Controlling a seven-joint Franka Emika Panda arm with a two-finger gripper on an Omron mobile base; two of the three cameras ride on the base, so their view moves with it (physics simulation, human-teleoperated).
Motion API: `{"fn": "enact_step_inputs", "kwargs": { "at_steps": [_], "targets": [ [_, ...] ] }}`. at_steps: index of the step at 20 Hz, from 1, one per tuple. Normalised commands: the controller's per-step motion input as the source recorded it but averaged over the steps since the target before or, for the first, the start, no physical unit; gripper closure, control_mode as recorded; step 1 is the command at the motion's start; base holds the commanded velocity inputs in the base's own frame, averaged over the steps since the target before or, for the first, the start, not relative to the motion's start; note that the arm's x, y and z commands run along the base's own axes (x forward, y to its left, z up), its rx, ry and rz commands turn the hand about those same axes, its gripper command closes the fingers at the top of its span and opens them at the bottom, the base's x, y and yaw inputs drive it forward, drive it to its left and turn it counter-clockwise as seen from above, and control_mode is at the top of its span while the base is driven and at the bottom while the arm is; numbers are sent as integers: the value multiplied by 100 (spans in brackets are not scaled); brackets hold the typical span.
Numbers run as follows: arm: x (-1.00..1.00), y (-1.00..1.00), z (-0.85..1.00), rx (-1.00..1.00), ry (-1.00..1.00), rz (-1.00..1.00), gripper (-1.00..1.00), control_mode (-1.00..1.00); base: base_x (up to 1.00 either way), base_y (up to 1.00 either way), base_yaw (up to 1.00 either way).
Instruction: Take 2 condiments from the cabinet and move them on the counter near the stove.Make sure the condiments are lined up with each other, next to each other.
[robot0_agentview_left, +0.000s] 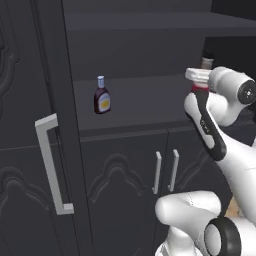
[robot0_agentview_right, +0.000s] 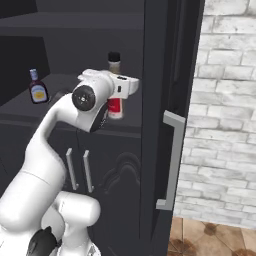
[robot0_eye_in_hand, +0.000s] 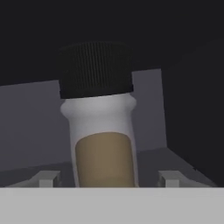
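— So, what were the fingers (robot0_eye_in_hand: 105, 178) doing at that moment?

— They stood spread wide, one tip (robot0_eye_in_hand: 43, 178) on each side of the taller bottle (robot0_eye_in_hand: 103, 144), with a gap showing between each tip and the glass. Released, not grasping; I saw no contact.

— And the bottle itself, how was it set?

— Upright on the cabinet shelf (robot0_agentview_left: 140, 100), long axis vertical, black ribbed cap (robot0_eye_in_hand: 95, 69) pointing up. In the hand view it leaned very slightly, which may be the camera's own roll. Below the cap came a pale neck, then the amber-brown body. From the right base view the red label (robot0_agentview_right: 115, 106) showed low on it, just behind the white hand.

— Where on the shelf was it?

— Toward the right end, close to the open door (robot0_agentview_right: 162, 115) with the long grey bar handle (robot0_agentview_right: 172, 160). In the left base view most of it hid behind the wrist; its cap peeked out above.

— And the other condiment?

— The dark maroon bottle (robot0_agentview_left: 102, 96) with the yellow label and pale blue cap stood upright too, cap up, on the same shelf but well apart, toward the left end. Nothing touched it.

— Anything further out?

— Below the shelf, low black cabinet doors with short paired handles (robot0_agentview_left: 165, 171); the left door (robot0_agentview_left: 30, 150) swung open with its own grey bar handle (robot0_agentview_left: 52, 162); and a white brick wall (robot0_agentview_right: 225, 100) past the right door.
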Motion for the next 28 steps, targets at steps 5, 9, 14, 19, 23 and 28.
{"fn": "enact_step_inputs", "kwargs": {
  "at_steps": [5,9,14,19,23,28],
  "targets": [
    [-93,-4,-22,0,-13,0,100,-100,0,0,0],
    [-97,0,-27,0,-14,3,100,-100,0,0,0],
    [-82,-2,-26,0,-5,7,100,-100,0,0,0],
    [-85,-6,6,0,-9,12,100,-100,0,0,0],
    [-80,0,1,0,-1,18,100,-100,0,0,0],
    [-77,13,-20,-2,0,20,100,-100,0,0,0]
  ]
}}
